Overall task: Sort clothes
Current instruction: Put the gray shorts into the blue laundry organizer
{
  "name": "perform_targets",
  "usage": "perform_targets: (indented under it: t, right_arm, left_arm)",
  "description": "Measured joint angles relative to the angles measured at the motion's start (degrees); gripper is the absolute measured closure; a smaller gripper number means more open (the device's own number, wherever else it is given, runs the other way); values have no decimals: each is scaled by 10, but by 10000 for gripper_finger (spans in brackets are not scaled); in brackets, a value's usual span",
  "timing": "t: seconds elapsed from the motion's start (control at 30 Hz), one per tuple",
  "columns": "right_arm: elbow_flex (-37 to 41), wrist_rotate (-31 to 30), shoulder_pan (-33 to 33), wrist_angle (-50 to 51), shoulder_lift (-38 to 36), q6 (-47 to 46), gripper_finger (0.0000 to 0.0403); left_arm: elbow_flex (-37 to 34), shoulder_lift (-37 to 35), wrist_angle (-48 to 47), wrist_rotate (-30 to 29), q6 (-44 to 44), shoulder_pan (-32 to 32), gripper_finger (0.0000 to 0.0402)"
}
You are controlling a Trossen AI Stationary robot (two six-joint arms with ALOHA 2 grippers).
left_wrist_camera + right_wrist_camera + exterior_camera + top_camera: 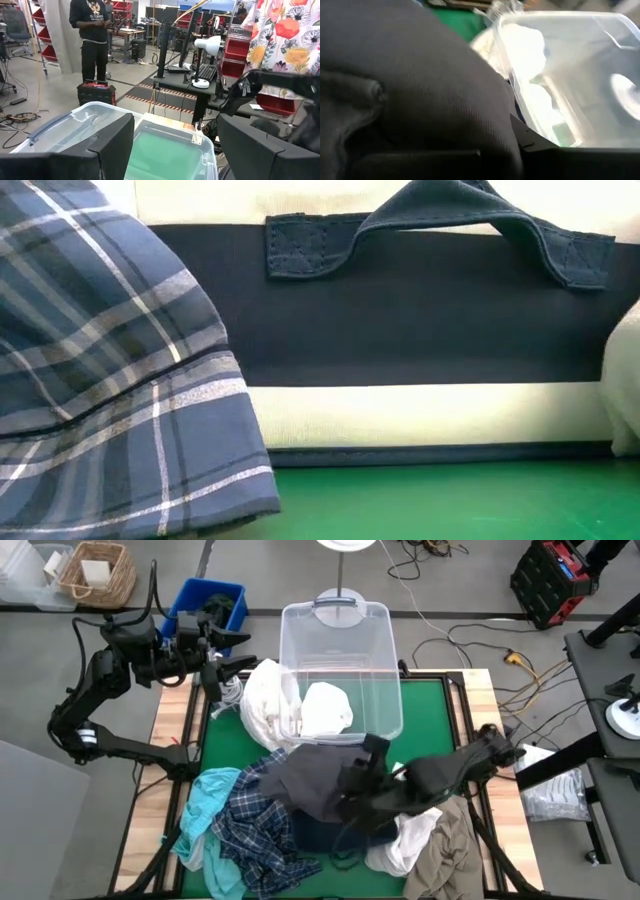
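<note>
Your right hand (352, 780) is raised above the navy bin at the near middle of the table (430, 705), holding up the dark grey garment (310, 775). In the right wrist view that cloth (420, 95) partly covers the fingers. Your left hand (228, 650) hangs released beside the far-left corner of the table, fingers apart, by the blue bin (195, 595). The clear tub (340, 665) sits at the far middle with a white garment (325, 708) inside — another white garment (268, 700) drapes over its left wall. The plaid shirt (258, 825) and teal garment (205, 802) lie near left, the khaki garment (445, 845) near right.
</note>
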State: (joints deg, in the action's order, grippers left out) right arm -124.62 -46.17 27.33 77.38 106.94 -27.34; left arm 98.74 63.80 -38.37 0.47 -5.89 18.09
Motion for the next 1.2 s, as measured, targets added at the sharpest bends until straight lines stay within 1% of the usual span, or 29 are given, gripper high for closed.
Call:
perform_targets:
  t: [0.07,0.13,0.2,0.27,0.4,0.57,0.67,0.73,0.8,0.9,0.97,1.1,1.2]
  right_arm:
    - [35,-22,6,-4,1,-34,389]
    - [74,-29,10,-19,0,-59,389]
    - [110,-16,13,-33,-1,-72,389]
    - [141,14,12,-55,-1,-76,389]
    - [205,111,-5,-116,-2,-67,389]
    - [290,294,-36,-198,-2,-81,389]
    - [312,351,-49,-211,-2,-93,382]
    - [309,376,-57,-208,-3,-106,362]
    - [291,388,-61,-195,-6,-116,331]
    - [238,399,-63,-164,-9,-111,279]
    - [194,404,-64,-125,-9,-97,246]
    - [119,396,-64,-58,-10,-82,197]
    - [84,365,-62,-41,-10,-67,182]
  left_arm:
    - [0,0,0,0,0,0,139]
    - [0,-1,0,0,0,0,139]
    - [0,-1,0,0,0,0,139]
    - [0,-1,0,0,0,0,139]
    - [0,-1,0,0,3,0,139]
    - [0,-1,0,0,4,0,139]
    - [0,-1,0,0,4,0,139]
    - [0,-1,0,0,4,0,139]
    - [0,-1,0,0,4,0,139]
    - [0,-1,-2,0,4,0,139]
    - [0,-1,-2,0,4,0,139]
    - [0,-1,-2,0,4,0,139]
    - [0,-1,-3,1,4,0,139]
